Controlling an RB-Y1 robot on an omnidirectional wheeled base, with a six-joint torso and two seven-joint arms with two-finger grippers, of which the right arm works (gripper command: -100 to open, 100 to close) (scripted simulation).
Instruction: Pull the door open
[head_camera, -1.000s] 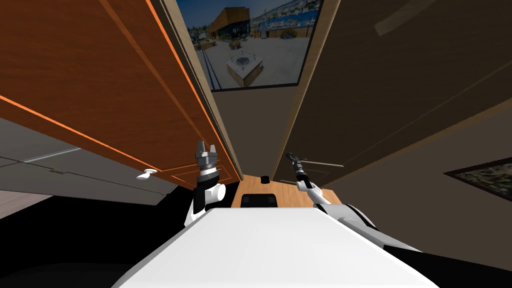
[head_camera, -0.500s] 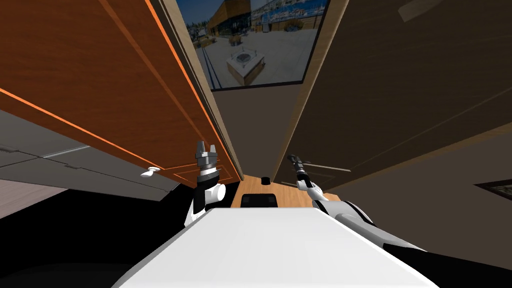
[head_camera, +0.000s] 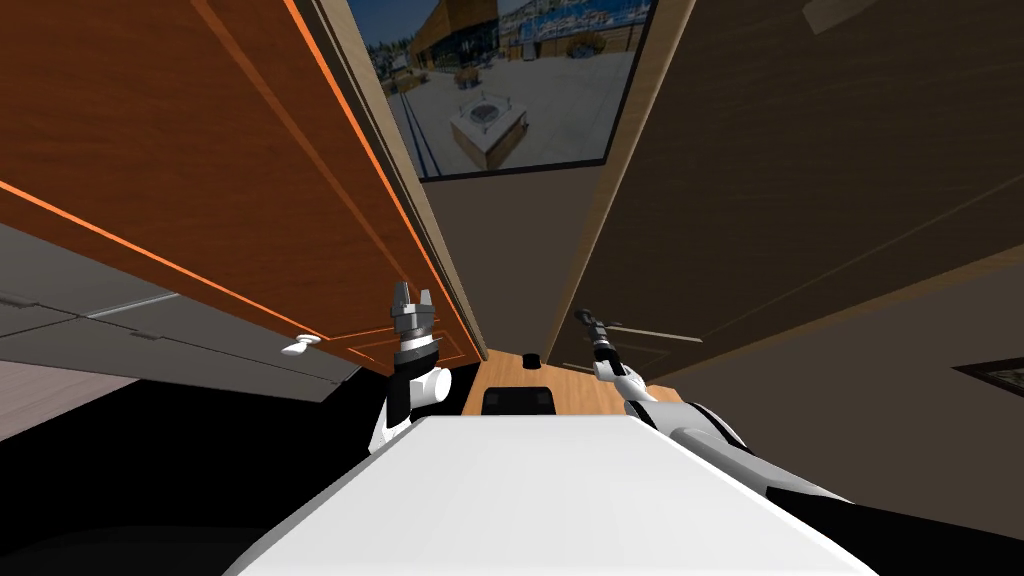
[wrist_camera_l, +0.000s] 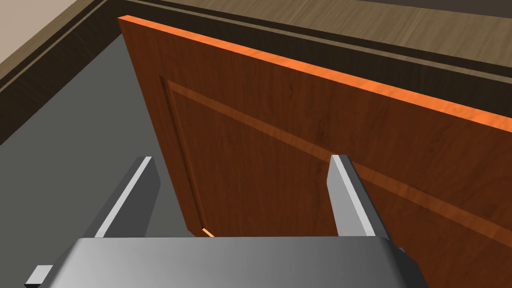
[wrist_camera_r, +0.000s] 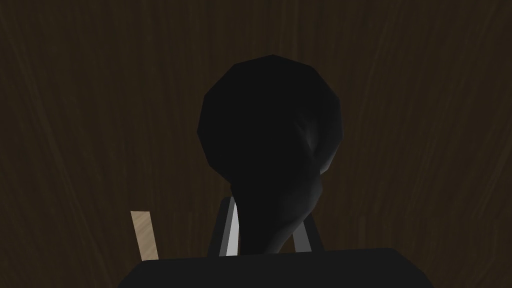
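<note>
We are clamping our right gripper (wrist_camera_r: 267, 206) on the dark handle (wrist_camera_r: 270, 125), which is sitting between its fingers against the dark door (head_camera: 800, 150). Our left gripper (wrist_camera_l: 240, 161) is hanging with its fingers apart, facing the orange-brown door (wrist_camera_l: 300, 150).

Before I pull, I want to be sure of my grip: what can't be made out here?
- Right wrist view: the dark handle hides how far the right hand reaches around it.
- Head view: that hand and handle are too small to judge the grip.
- Head view: the dark door's upper part is cut off by the top edge.
</note>
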